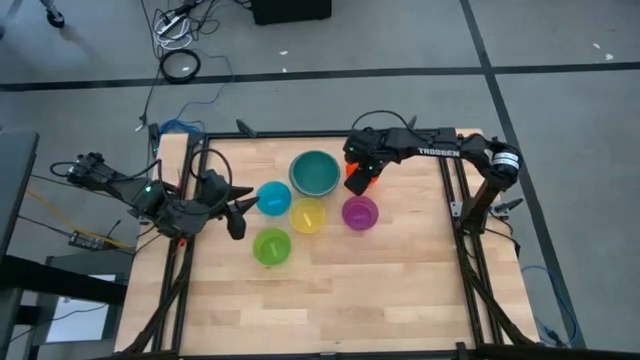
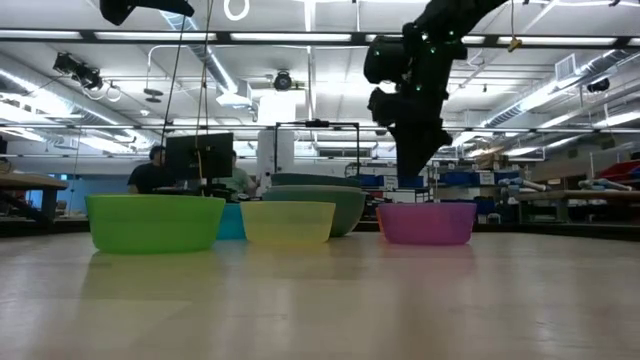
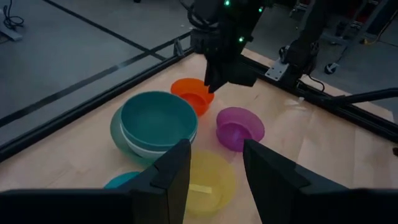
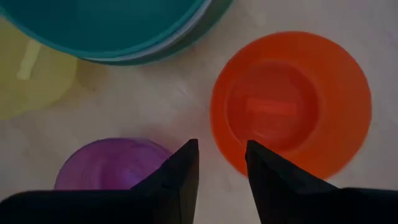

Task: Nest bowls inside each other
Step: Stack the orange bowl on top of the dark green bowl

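Observation:
At the table's far middle, a teal bowl [image 1: 315, 172] sits nested in a white one, which sits in a sage-green one [image 3: 118, 134]. The orange bowl [image 4: 292, 106] stands right of that stack. The blue [image 1: 273, 197], yellow [image 1: 308, 215], purple [image 1: 359, 212] and lime-green [image 1: 271, 246] bowls stand singly on the wood, rims up. My right gripper [image 4: 221, 149] points steeply down, open, above the orange bowl's rim on the side toward the purple bowl [image 4: 112, 165]; it touches nothing. My left gripper [image 3: 214, 149] waits open at the table's left, facing the bowls.
Black frame rails [image 1: 455, 200] run along the table's left, right and far edges. Bare wood [image 1: 330, 300] fills the near half of the table. In the low view, people sit at monitors [image 2: 200, 155] in the room beyond.

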{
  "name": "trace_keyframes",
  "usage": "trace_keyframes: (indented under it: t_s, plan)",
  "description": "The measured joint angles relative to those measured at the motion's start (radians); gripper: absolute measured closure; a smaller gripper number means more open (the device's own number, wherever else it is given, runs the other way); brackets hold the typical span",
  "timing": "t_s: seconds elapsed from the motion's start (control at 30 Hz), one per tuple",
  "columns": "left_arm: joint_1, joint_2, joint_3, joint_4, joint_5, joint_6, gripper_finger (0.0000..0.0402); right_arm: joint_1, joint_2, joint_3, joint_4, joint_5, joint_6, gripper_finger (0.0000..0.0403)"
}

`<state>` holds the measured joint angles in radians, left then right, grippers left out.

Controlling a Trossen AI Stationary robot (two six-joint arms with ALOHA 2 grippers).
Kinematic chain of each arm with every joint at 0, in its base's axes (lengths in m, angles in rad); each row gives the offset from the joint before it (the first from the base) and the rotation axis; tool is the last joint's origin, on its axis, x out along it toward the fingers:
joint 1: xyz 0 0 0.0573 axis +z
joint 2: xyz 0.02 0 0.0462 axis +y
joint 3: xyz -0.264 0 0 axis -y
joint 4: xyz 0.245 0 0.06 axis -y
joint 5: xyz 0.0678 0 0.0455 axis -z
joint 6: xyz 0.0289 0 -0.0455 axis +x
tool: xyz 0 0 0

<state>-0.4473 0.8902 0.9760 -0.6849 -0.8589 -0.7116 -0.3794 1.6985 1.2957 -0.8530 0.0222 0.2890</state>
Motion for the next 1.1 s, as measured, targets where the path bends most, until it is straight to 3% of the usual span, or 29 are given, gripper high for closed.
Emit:
trace_keyframes:
  t_s: [0.33, 1.1]
  plan:
    - [0.000, 0.000, 0.000, 0.000, 0.000, 0.000, 0.0245, -0.009, 0.001, -0.095, 0.163, 0.012, 0.010, 0.0253]
    - [0.000, 0.000, 0.000, 0.000, -0.006, 0.000, 0.0244, -0.009, 0.001, -0.265, 0.406, 0.046, 0.077, 0.0255]
